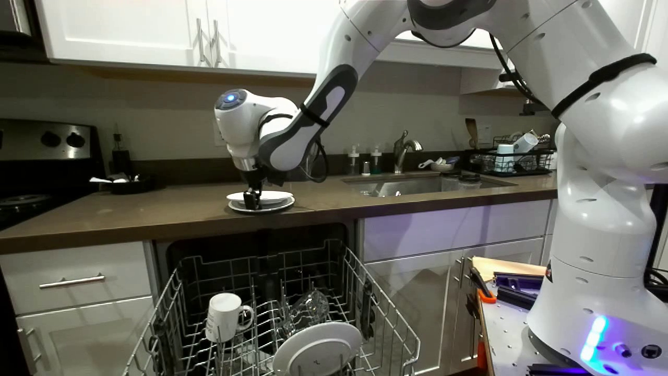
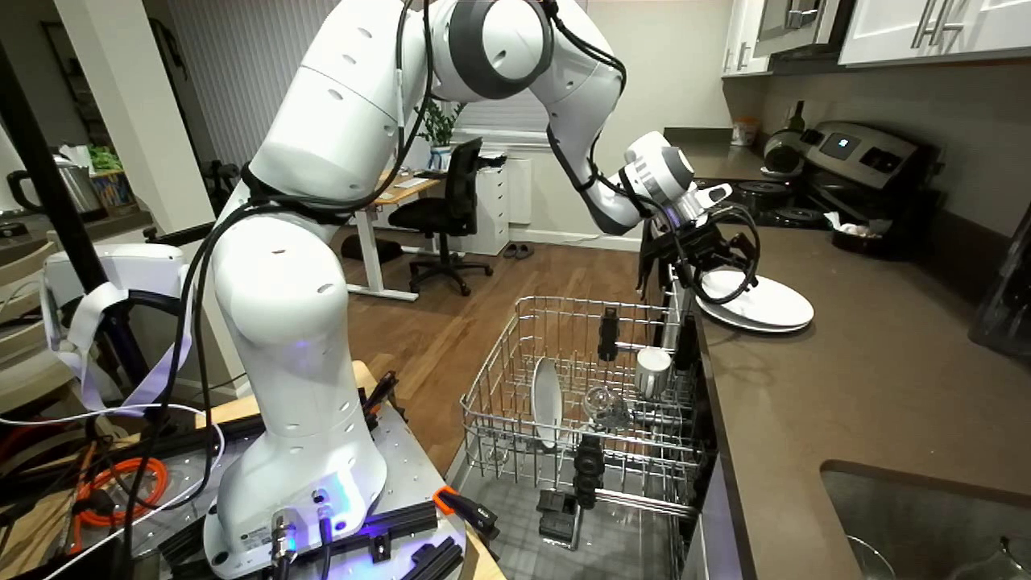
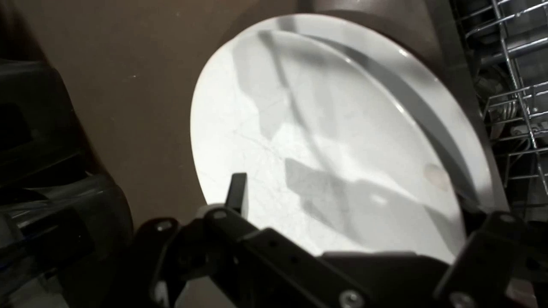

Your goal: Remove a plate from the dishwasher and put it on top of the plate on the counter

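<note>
Your gripper (image 1: 252,199) is hanging at the upper plate (image 3: 325,141), jaws wide apart. That plate is lying off-centre on the lower plate (image 3: 424,96) on the counter (image 1: 323,201), outline running upper left to lower right in wrist view. In the dishwasher (image 1: 308,237), a third plate (image 1: 316,343) is showing a mark (image 1: 316,361) too small to read.

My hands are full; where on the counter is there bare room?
Bare: the counter between the stacked plates and the sink; also between plates, stove and black tray. Crowded: at the plates, where the gripper is, and around the dish rack.
</note>
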Controlling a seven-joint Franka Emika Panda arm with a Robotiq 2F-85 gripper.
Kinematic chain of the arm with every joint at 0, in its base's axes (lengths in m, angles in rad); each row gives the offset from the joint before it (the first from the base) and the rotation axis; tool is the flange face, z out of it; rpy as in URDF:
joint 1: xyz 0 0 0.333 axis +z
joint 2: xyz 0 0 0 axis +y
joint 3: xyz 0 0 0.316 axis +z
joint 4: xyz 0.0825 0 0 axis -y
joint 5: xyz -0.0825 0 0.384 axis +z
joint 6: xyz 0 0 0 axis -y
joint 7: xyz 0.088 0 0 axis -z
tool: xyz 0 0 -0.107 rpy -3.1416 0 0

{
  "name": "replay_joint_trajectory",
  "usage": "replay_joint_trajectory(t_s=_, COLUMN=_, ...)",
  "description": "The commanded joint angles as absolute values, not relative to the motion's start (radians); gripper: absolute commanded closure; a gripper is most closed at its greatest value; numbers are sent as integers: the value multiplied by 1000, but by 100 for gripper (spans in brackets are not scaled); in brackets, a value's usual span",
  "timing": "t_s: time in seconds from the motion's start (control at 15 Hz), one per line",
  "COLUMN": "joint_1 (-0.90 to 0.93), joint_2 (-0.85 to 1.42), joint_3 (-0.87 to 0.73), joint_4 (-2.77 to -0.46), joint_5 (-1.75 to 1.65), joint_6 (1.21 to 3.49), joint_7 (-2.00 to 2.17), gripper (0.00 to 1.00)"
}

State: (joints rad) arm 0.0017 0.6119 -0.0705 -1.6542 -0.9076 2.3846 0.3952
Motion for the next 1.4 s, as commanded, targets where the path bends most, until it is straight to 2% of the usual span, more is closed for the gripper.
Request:
replay_joint_trajectory(t_s=0.0, joint_1=-8, joint_2=594, joint_3=-76, joint_4=-1662, joint_5=-838, joint_6=2422, joint_7=330, gripper=0)
replay_joint_trajectory(t_s=1.33, joint_1=32, joint_2=600, joint_3=-109, joint_4=-1669, joint_5=-801, joint_6=2458, joint_7=325, gripper=0)
